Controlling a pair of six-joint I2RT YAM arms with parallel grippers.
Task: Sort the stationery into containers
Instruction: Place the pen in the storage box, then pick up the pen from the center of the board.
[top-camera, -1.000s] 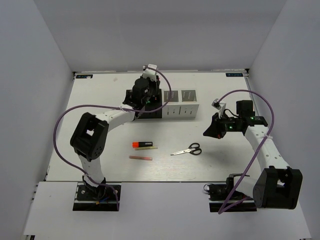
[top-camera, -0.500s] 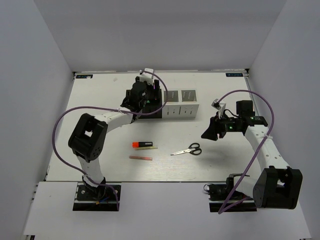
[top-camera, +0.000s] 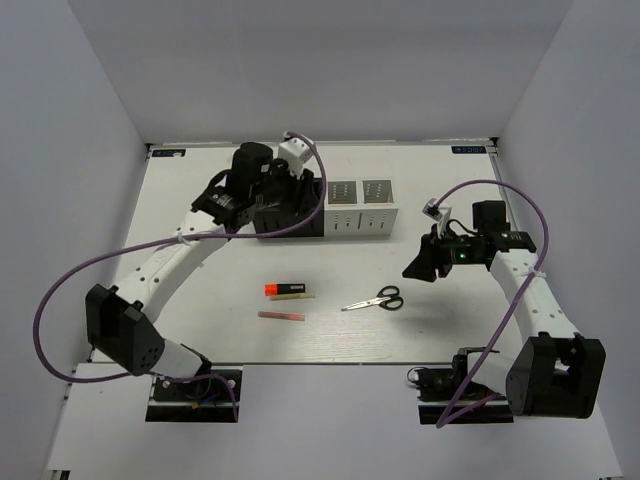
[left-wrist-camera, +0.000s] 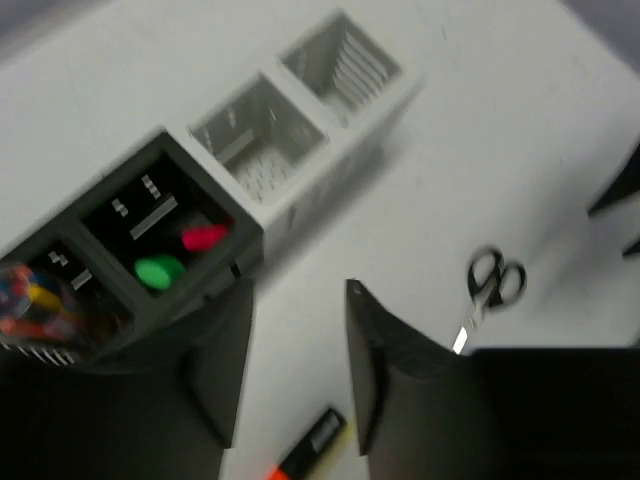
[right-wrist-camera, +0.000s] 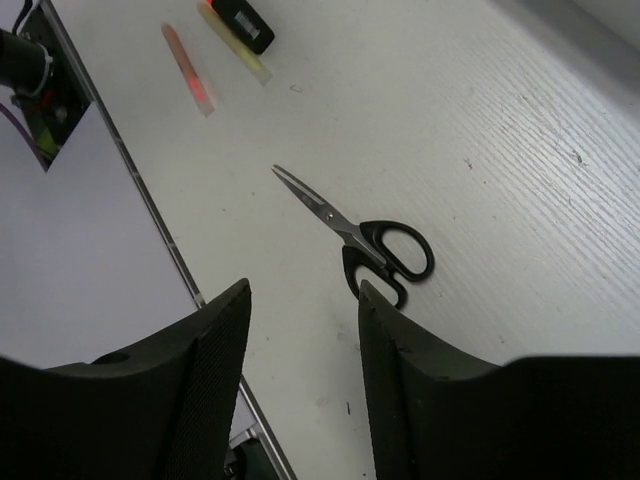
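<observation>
Robotics lab test cell, white table (top-camera: 420, 330) boxed in by plain pale walls (top-camera: 320, 70), left arm (top-camera: 170, 262) and right arm (top-camera: 525, 285) bolted at the near edge, purple cables (top-camera: 488, 181) looping, small labels (top-camera: 468, 149) at far corners

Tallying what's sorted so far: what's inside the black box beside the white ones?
Inside the black box, the left wrist view shows a green end and a pink end poking up. Their bodies are hidden in the dark below, and blur hides anything else.
</observation>
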